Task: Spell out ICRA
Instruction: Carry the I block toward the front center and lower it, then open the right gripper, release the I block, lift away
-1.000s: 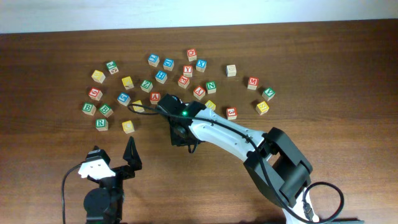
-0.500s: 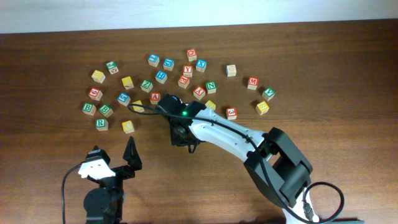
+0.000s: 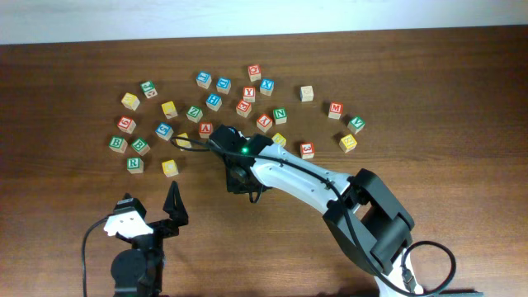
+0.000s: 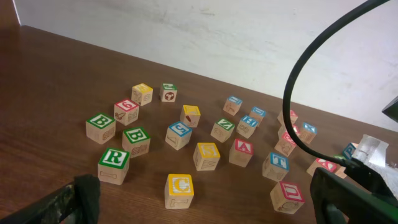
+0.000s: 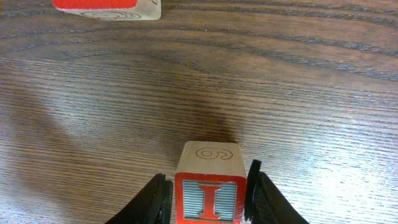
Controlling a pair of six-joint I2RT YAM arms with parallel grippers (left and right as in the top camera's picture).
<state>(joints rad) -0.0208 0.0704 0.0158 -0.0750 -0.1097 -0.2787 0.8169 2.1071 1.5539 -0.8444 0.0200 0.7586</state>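
Note:
My right gripper (image 3: 241, 180) (image 5: 209, 200) is shut on a red I block (image 5: 209, 186), which sits low at the wood table in front of the block cluster. In the overhead view the gripper hides that block. My left gripper (image 3: 151, 216) (image 4: 211, 205) is open and empty near the front left. A yellow C block (image 4: 179, 188) (image 3: 169, 167) lies just ahead of it. A green R block (image 4: 114, 163) (image 3: 134, 163) lies left of the C. A red A block (image 4: 241, 151) (image 3: 205, 129) lies farther back.
Many other letter blocks lie scattered in an arc across the far half of the brown table (image 3: 429, 165). A red block (image 5: 106, 7) lies just beyond the I block. A black cable (image 4: 298, 81) loops through the left wrist view.

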